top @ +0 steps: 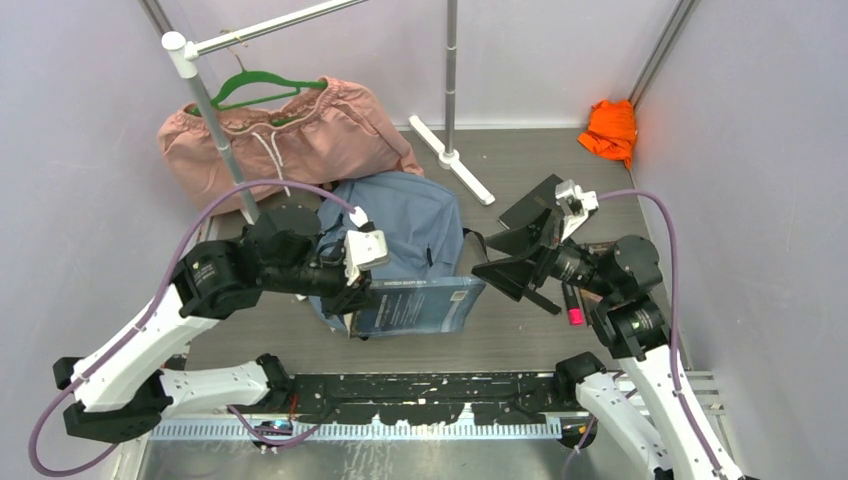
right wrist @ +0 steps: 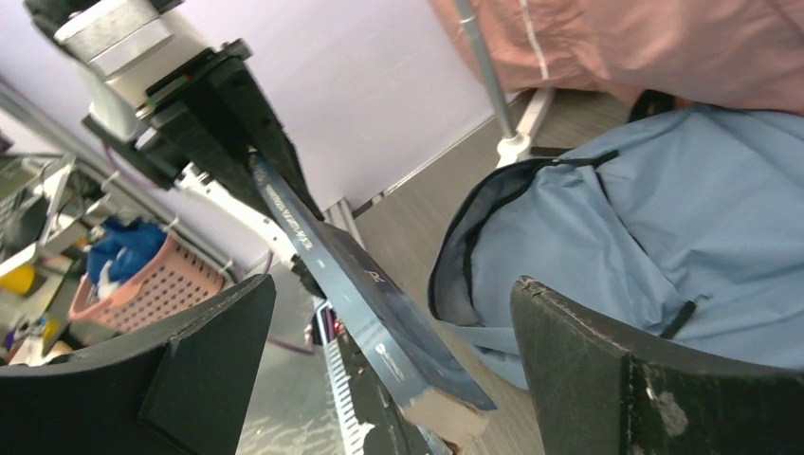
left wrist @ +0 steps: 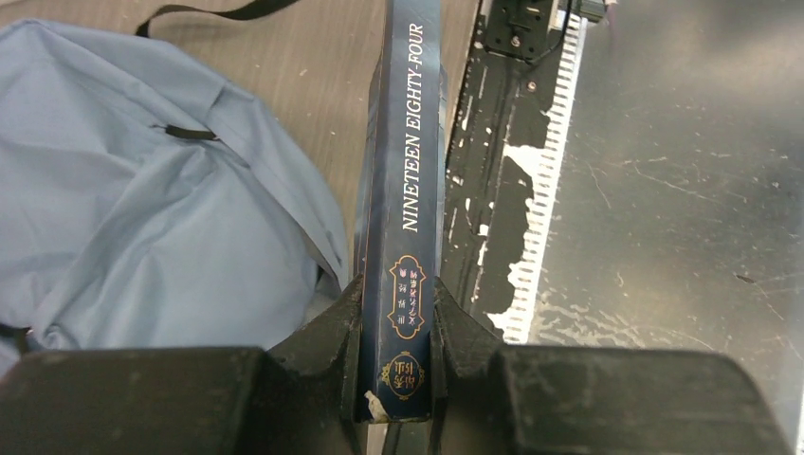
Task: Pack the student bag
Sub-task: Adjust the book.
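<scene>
The dusty-blue student bag [top: 405, 225] lies mid-table with its zipper mouth [right wrist: 474, 237] open toward the front. My left gripper [top: 352, 290] is shut on the spine end of a dark blue book, "Nineteen Eighty-Four" [left wrist: 410, 171], and holds it on edge at the bag's near side [top: 420, 305]. The bag's fabric [left wrist: 142, 199] lies just behind the book. My right gripper [top: 497, 268] is open and empty, just right of the book's free end [right wrist: 446, 389], its fingers [right wrist: 607, 379] on either side of it without touching.
A pink garment on a green hanger [top: 285, 130] hangs from a white rack behind the bag. A rack foot [top: 455, 160] lies at the back. A dark book [top: 530, 205], a pink marker [top: 575, 310] and an orange cloth [top: 610, 128] lie to the right.
</scene>
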